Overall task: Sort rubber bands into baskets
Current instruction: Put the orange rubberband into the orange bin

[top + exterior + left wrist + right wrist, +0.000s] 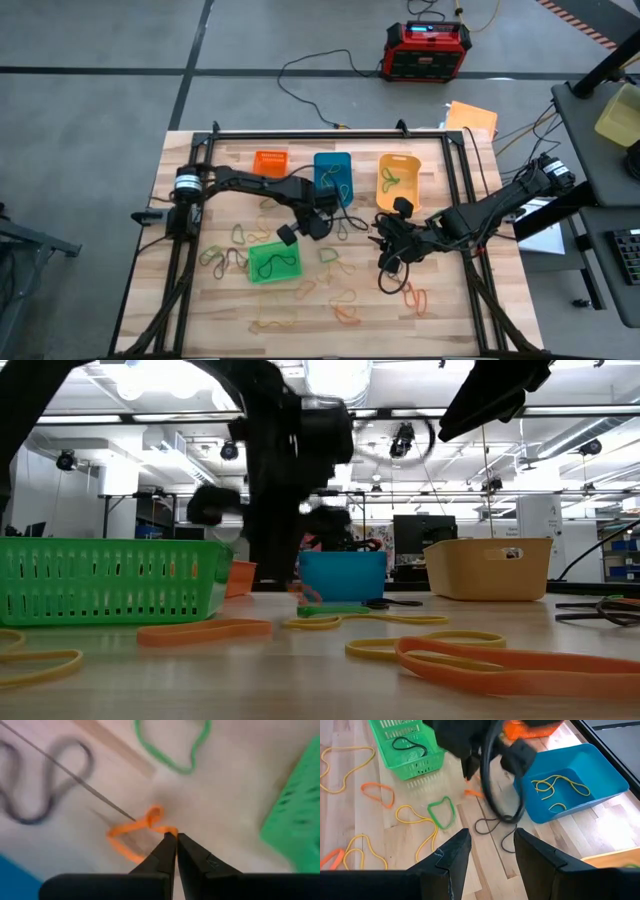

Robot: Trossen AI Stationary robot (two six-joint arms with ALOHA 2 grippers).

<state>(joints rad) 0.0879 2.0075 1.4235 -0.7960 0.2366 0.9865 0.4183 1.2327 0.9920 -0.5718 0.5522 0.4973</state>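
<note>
Left gripper (176, 836) pinching orange rubber band (131, 832) at near end; orange basket (270, 161) lying beyond, nearer left arm.

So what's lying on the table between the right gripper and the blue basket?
In the right wrist view, a dark rubber band lies on bare wood between the open right gripper and the blue basket.

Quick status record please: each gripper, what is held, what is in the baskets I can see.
left gripper: shut on orange band, just above the table beside green basket
right gripper: open, empty, above the table
green basket: dark band inside
blue basket: yellow bands inside
loose bands: many on table
</note>
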